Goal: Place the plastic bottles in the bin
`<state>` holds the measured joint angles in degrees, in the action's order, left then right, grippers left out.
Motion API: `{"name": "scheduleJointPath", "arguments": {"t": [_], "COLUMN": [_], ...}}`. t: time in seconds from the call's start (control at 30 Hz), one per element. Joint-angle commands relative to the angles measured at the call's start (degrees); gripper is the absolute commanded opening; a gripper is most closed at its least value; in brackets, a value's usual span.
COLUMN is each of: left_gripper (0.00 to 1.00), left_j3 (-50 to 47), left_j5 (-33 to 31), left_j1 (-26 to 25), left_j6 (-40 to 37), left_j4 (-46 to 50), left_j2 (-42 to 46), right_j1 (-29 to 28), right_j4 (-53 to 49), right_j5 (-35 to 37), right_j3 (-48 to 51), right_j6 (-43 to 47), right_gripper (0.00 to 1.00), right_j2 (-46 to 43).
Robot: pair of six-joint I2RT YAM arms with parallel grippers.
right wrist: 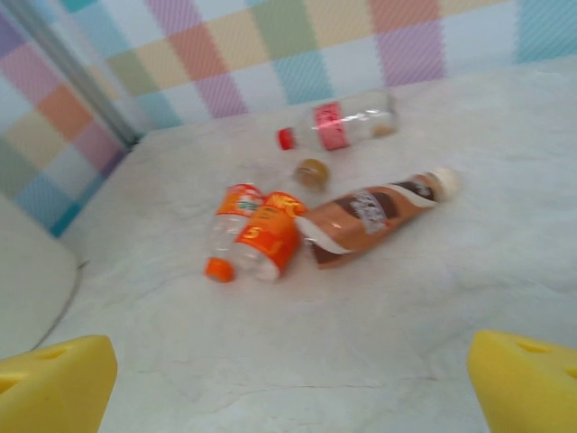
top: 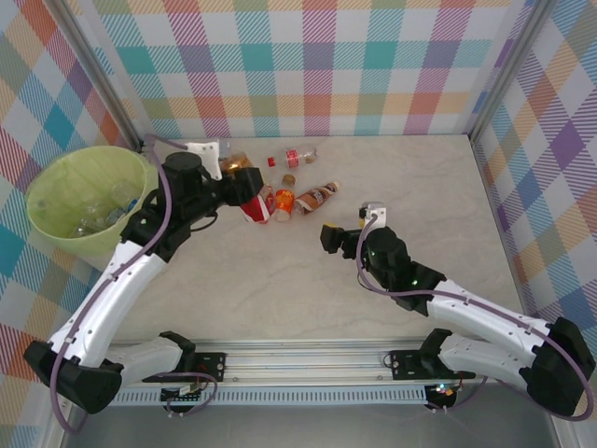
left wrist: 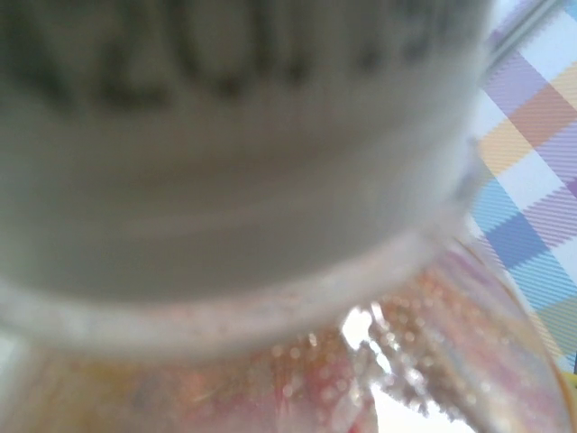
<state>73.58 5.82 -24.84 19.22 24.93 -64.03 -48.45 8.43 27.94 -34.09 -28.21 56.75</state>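
The left end effector [top: 247, 191] grips a red-labelled bottle [top: 255, 209] just right of the bin [top: 79, 247]; the right end effector [right wrist: 290, 383] stands wide open, farther right of the bin

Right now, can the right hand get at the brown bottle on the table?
Probably yes. The right hand is open and faces the brown bottle, with bare table between them; only an orange bottle lies close by its base.
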Motion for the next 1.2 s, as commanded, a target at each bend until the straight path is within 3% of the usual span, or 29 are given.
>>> {"name": "scheduleJointPath", "arguments": {"t": [0.0,0.27,0.57,0.67,0.73,0.87,1.0,1.17], "left_gripper": [0.67,0.67,0.66,0.66,0.67,0.66,0.66,0.75], "left_j3": [3.63,15.96,20.66,19.94,19.55,16.24,14.11,12.08], "left_j5": [-6.4,-20.31,-32.66,-42.65,-40.78,-28.68,-26.56,-22.63], "left_j1": [1.78,5.34,16.42,19.79,24.28,33.16,38.65,43.57], "left_j6": [-4.64,-12.21,-15.4,-17.69,-15.3,-7.46,-3.86,1.35], "left_j4": [5.09,14.45,8.76,6.66,6.94,6.72,7.94,9.94], "left_j2": [1.89,0.4,-0.15,-1.62,-2.31,-2.71,-5.5,-7.87], "right_j1": [0.67,0.98,1.28,1.34,1.34,1.41,1.34,1.35], "right_j4": [3.88,3.23,6.86,6.21,6.37,6.61,4.98,2.3], "right_j5": [7.86,7.87,8.06,8.13,8.07,7.94,6.88,6.11], "right_j3": [0.77,1.34,2.24,1.11,0.9,0.62,-0.21,-0.76], "right_j6": [-5.35,-8.04,-10.6,-8.64,-8.3,-8.71,-8.98,-8.0], "right_gripper": [1.0,1.0,1.0,1.0,1.0,1.0,1.0,1.0], "right_j2": [0.41,1.12,3.88,3.98,4.21,5.25,5.24,4.36]}}
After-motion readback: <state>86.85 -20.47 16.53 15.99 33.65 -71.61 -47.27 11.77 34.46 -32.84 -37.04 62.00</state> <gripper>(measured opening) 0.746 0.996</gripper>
